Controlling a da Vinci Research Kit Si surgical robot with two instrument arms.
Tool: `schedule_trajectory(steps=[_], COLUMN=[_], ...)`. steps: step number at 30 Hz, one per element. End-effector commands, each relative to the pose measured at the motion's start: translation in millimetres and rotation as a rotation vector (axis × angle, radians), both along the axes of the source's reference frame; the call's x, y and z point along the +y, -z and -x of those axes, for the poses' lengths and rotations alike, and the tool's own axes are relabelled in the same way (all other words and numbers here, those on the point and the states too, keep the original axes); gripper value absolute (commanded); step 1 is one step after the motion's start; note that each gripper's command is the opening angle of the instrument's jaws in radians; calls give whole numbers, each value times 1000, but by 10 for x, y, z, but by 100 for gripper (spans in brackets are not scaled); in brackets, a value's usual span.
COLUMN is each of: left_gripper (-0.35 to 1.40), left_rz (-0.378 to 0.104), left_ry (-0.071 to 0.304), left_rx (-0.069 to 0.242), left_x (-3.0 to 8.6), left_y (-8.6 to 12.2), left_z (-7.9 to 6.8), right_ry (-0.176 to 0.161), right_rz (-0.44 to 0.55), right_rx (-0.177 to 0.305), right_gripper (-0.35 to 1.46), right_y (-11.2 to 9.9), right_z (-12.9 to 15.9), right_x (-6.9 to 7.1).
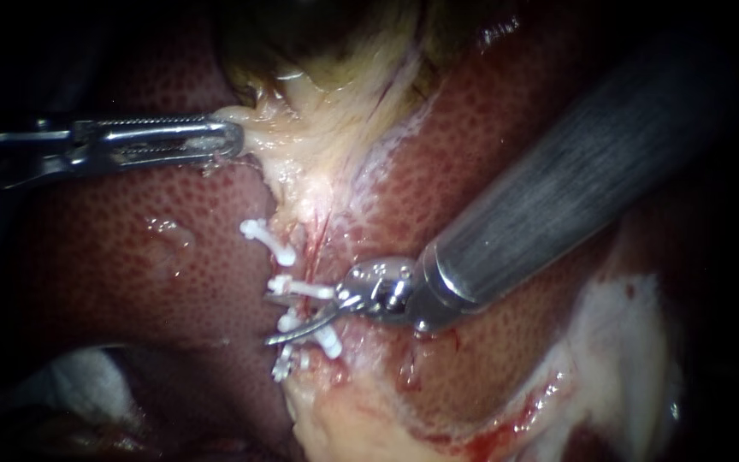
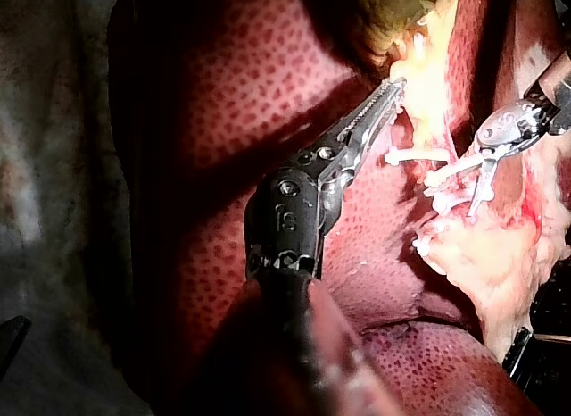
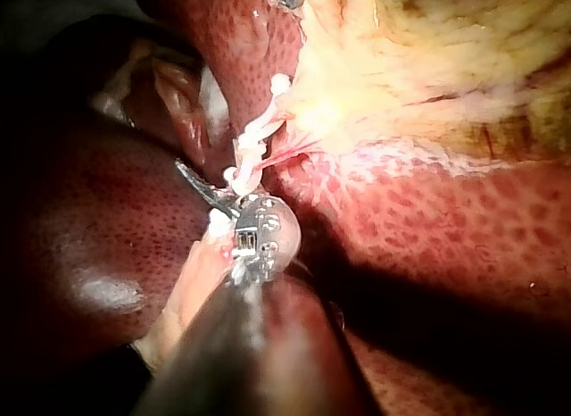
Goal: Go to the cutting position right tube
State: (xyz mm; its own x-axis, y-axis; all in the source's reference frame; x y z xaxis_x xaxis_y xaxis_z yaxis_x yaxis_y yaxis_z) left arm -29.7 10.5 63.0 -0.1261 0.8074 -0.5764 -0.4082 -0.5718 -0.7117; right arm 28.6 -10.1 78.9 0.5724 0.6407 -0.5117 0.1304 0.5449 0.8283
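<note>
My left instrument (image 1: 234, 141) comes in from the left, its jaws shut on the edge of the pale yellow gallbladder tissue (image 1: 344, 111), also seen in the left wrist view (image 2: 393, 93). A thin reddish tube (image 1: 320, 244) runs down from that tissue and carries several white clips (image 1: 301, 289). My right instrument (image 1: 274, 321) enters from the upper right; its curved blades stand slightly open among the lower clips, one blade above and one below a clip. The right wrist view shows one blade (image 3: 201, 188) beside the clips (image 3: 254, 148).
Dark red liver (image 1: 130, 248) lies on both sides of the tube. Pale fatty tissue with some blood (image 1: 626, 342) sits at the lower right. White gauze (image 1: 79, 376) shows at the lower left. The right instrument's thick shaft (image 1: 575, 180) covers the liver's upper right.
</note>
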Motion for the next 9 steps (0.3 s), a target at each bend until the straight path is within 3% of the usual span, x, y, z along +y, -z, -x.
schedule_trajectory(steps=[1,9], left_gripper=[-35,-35], left_rz=[0,1], left_ry=[0,0], left_rx=[0,1], left_x=[0,-1], left_y=[0,0], left_z=[0,0], right_ry=[1,1], right_rz=[0,1], right_rx=[1,1], right_gripper=[110,110], right_y=[0,0], right_z=[0,1], right_x=[0,-1])
